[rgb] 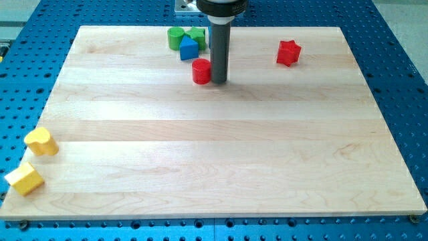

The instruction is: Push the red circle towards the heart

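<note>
Pale wooden table (221, 154) on a blue perforated base. No pincer shows on this arm, only a dark rod; my tip (219, 82) touches the right side of the red circle (201, 71) near the view's top. Just above-left cluster a blue triangular block (188, 49) and two green blocks (176, 37) (198, 35). A red star (289, 53) sits well right. Far at the lower left lie the yellow heart (41, 141) and a yellow block (25, 179).

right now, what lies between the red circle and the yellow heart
Nothing: in the camera view the wooden board is bare between the red circle and the yellow heart. My tip sits against the circle's right side, away from that stretch.
</note>
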`<state>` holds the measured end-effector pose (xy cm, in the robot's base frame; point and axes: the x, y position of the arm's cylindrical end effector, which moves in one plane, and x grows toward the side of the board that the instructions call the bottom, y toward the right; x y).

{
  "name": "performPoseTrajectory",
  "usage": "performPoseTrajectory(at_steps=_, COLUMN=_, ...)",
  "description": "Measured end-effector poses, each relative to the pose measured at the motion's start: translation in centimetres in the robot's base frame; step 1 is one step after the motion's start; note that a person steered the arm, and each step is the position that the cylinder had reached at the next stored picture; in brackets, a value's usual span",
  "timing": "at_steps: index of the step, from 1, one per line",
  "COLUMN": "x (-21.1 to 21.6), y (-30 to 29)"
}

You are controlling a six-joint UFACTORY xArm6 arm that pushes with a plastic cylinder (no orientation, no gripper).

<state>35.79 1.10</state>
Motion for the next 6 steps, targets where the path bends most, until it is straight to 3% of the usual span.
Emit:
performPoseTrajectory(at_steps=1, x=-3.5, y=3.2)
performPoseTrajectory(at_steps=2, x=-2.3, y=-3.1)
performPoseTrajectory(at_steps=4, x=13.0, y=-19.3)
performPoseTrajectory(at_steps=5, x=10.2, y=-12.9)
performPoseTrajectory(at_steps=6, x=7.0, y=-16.8)
